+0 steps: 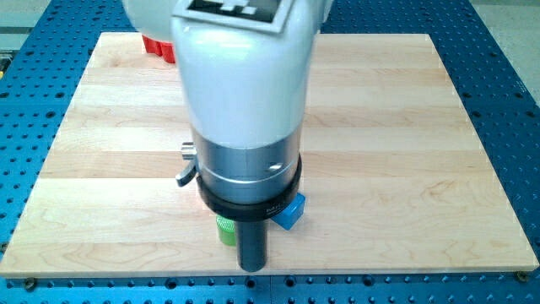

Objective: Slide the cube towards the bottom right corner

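Red block at upper left of board, mostly hidden behind arm housing; shape unclear. Green block at lower centre, only small part visible left of rod. My tip near board's bottom edge, just right of green block, below-left of blue cube. Blue cube partly visible at rod's right, lower centre. No gripper on rig; rod only. Wooden board on blue perforated table.

White arm housing, silver collar, black ring, dark rod.
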Motion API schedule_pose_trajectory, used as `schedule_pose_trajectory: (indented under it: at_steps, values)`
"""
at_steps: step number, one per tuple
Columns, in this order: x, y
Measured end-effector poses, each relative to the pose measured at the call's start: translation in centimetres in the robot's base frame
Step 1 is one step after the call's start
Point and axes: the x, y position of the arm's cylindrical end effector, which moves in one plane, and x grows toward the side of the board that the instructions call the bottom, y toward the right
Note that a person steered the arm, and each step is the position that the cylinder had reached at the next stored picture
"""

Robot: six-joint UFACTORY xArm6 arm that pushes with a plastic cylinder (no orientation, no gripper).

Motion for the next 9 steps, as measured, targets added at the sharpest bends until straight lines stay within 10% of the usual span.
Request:
schedule_pose_trajectory:
  at_steps: [9]
  values:
    - [-4.1,-0.1]
